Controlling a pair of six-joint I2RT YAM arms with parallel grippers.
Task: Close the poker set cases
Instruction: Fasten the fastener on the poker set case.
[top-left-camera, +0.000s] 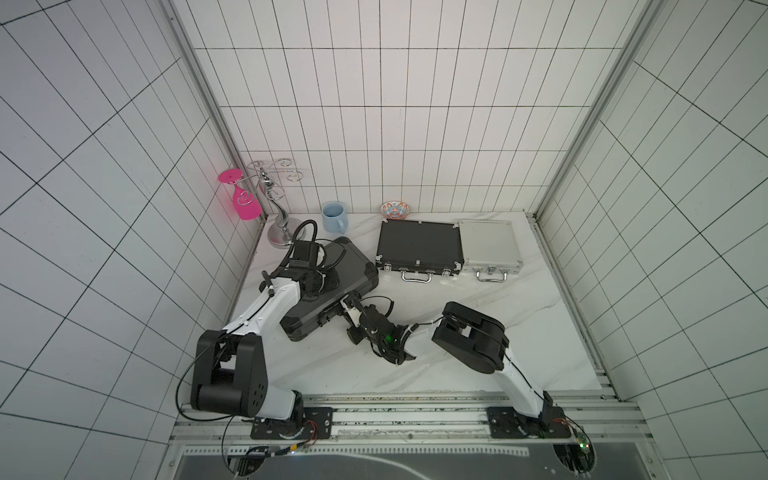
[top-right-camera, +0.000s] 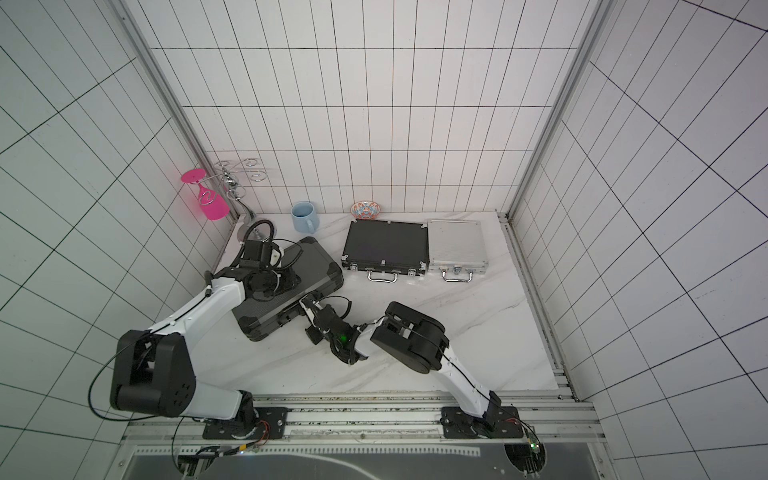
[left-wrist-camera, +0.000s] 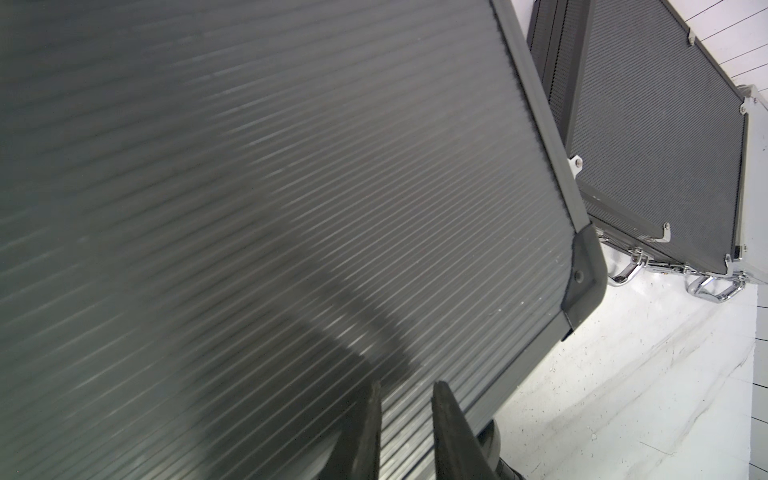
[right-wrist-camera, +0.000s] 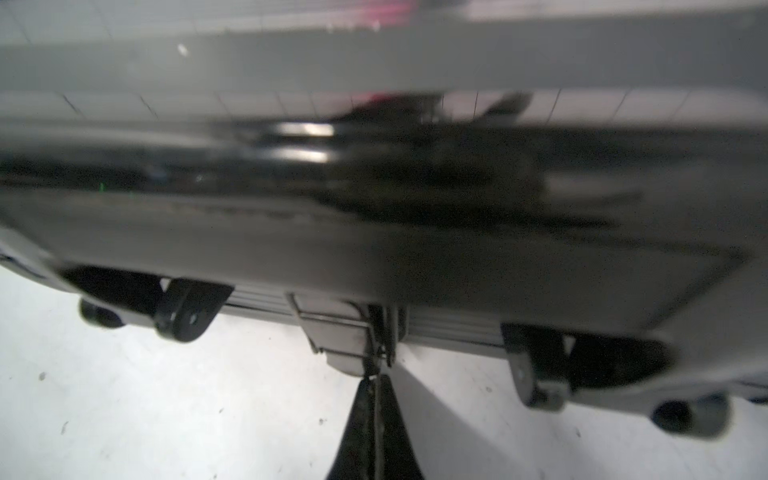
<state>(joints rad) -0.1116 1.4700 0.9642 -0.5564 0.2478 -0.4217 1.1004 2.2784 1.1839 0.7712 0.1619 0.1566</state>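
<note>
- The left gripper (top-left-camera: 326, 282) hangs over the lid (top-left-camera: 353, 262) of the large ribbed black case (top-left-camera: 303, 326) in both top views; the case lies askew at the left of the marble table (top-left-camera: 540, 324), lid facing up.
- There too, the right gripper (top-left-camera: 347, 302) meets that case's front edge.
- The medium black case (top-left-camera: 419, 245) and the small silver case (top-left-camera: 490, 245) lie closed right beside each other near the back wall (top-left-camera: 395, 145), handles (top-left-camera: 415, 276) facing the robot.
- Left wrist view: the left gripper (left-wrist-camera: 409, 401) stands narrowly parted, nothing between its fingers, tips at the ribbed lid (left-wrist-camera: 291, 166).
- Right wrist view: the right gripper (right-wrist-camera: 376, 384) is pressed together, empty, its tips against the latch (right-wrist-camera: 345, 332) on the large case's front wall.
</note>
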